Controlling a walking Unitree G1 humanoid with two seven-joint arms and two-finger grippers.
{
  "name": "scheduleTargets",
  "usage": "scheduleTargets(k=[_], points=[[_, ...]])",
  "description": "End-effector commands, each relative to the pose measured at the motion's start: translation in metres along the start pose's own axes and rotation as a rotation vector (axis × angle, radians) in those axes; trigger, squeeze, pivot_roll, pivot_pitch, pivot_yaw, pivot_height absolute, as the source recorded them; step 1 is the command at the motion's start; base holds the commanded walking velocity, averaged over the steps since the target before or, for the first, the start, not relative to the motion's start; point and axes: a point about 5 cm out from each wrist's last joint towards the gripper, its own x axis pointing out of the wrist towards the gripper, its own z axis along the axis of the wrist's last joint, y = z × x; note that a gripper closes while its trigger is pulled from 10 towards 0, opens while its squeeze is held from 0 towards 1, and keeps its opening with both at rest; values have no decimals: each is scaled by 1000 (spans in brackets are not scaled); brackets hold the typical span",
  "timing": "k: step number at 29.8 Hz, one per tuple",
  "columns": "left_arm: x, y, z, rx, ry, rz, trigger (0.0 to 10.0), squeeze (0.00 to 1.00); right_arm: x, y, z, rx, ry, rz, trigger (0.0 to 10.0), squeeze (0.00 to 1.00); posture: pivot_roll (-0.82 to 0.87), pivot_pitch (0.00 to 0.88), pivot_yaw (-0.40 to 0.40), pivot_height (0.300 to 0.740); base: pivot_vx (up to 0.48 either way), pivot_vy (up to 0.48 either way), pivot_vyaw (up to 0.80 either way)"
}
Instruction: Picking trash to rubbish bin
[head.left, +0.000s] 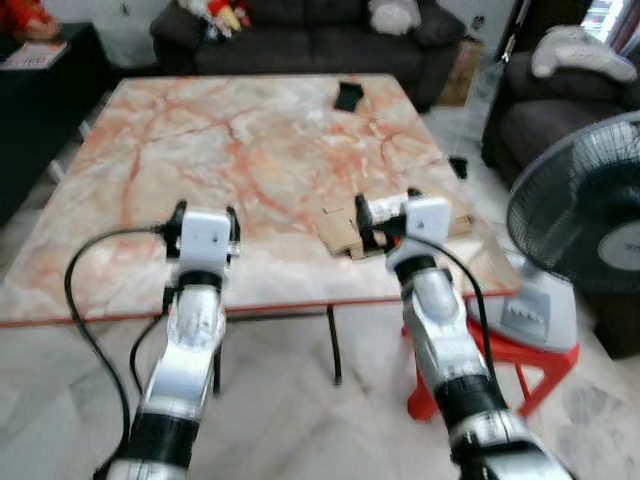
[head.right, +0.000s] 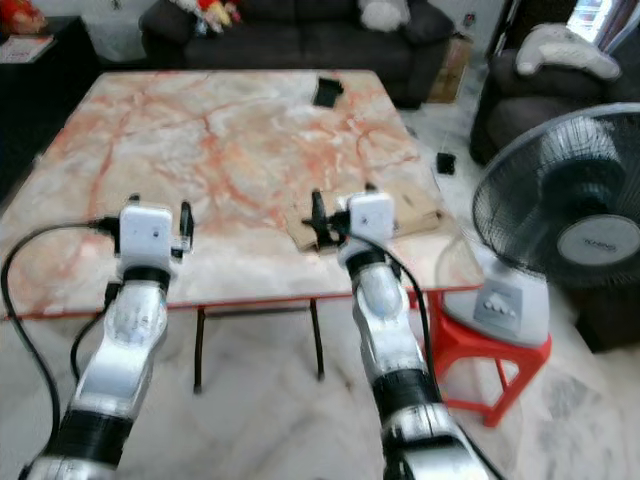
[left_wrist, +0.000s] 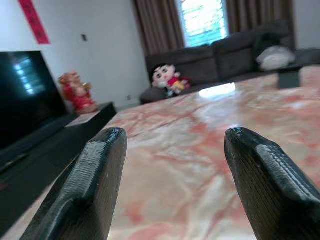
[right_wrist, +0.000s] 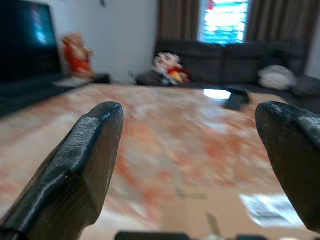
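A flattened piece of brown cardboard lies on the marble table near its front right edge. My right gripper hovers open well above the cardboard, which shows below its fingers as the cardboard in the right wrist view. My left gripper is held open above the front left part of the table with nothing between its fingers. A small black object lies on the far side of the table.
A standing fan rests on a red stool to the right of the table. Dark sofas stand behind the table and at the far right. A black cabinet is at the left. A small black item lies on the floor.
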Motion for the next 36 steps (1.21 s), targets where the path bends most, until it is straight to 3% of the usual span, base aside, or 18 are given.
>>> scheduleTargets(k=[1, 7, 14, 30, 36], points=[[0, 2, -7, 11, 28, 5, 10000, 0, 0, 0, -5, 20, 22, 2, 10000, 0, 97, 46, -20, 740, 0, 0, 0], [-2, 6, -15, 3, 51, 18, 10000, 0, -4, 10, -13, -8, 40, 43, 10000, 0, 111, 67, -22, 740, 0, 0, 152], [-3, 7, -18, -10, 61, 33, 10000, 0, -6, 13, -18, 31, 48, 33, 10000, 0, 107, 88, -16, 740, 0, 0, 526], [-2, 5, -18, -33, 63, 36, 10000, 0, -3, 9, -15, 25, 38, 31, 10000, 0, 99, 108, -26, 740, 0, -286, 0], [-2, 3, -17, -60, 59, 19, 10000, 0, -3, 11, -16, 37, 40, 38, 10000, 0, 91, 102, -24, 740, 0, 0, 0]])
